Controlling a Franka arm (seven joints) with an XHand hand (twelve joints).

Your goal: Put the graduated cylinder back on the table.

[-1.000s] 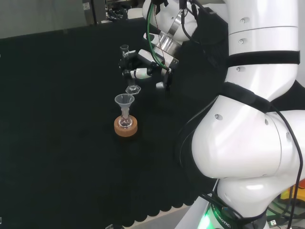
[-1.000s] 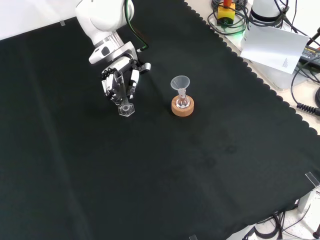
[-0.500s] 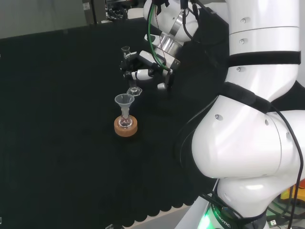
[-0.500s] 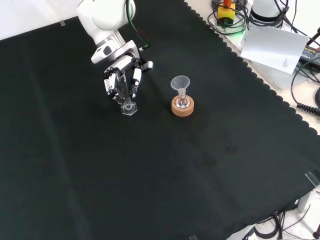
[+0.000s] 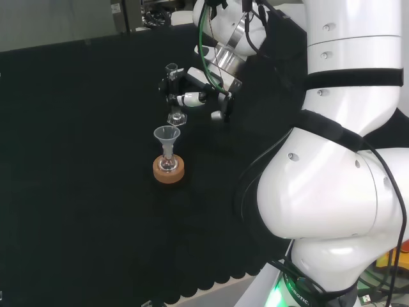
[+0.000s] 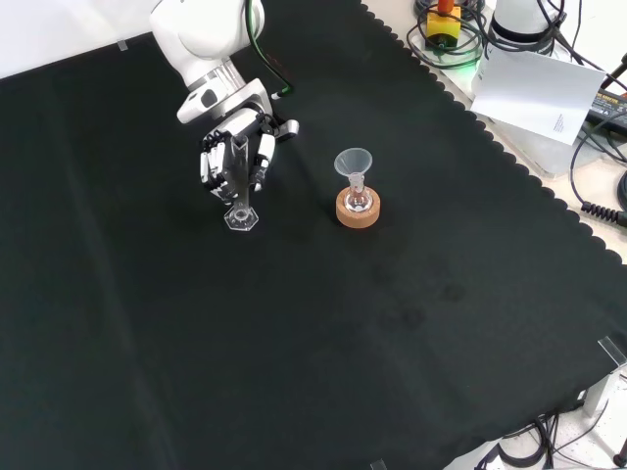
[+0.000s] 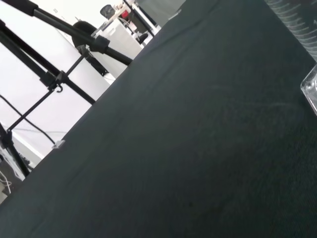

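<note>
cloth (image 6: 411,323): black, plain, scalloped edge
hand (image 6: 235,162): black and white
cylinder (image 6: 239,196): clear, with fine marks along its side
funnel (image 6: 353,162): clear, right of the cylinder in the front view
ring stand (image 6: 358,209): cork brown, under the funnel
arm (image 5: 345,160): white, black bands

The slim clear glass graduated cylinder (image 6: 239,186) with its flat hexagonal foot stands about upright in my fingers (image 6: 263,157), which are curled round its upper tube, out on the black-clothed worktop (image 6: 392,323). In the front view its foot sits at or just above the cloth, and I cannot tell whether it touches. In the head view the clear tube (image 5: 171,93) rises with its small lipped mouth uppermost, and in the wrist view its printed scale marks (image 7: 297,22) show on the wall close by.
</note>
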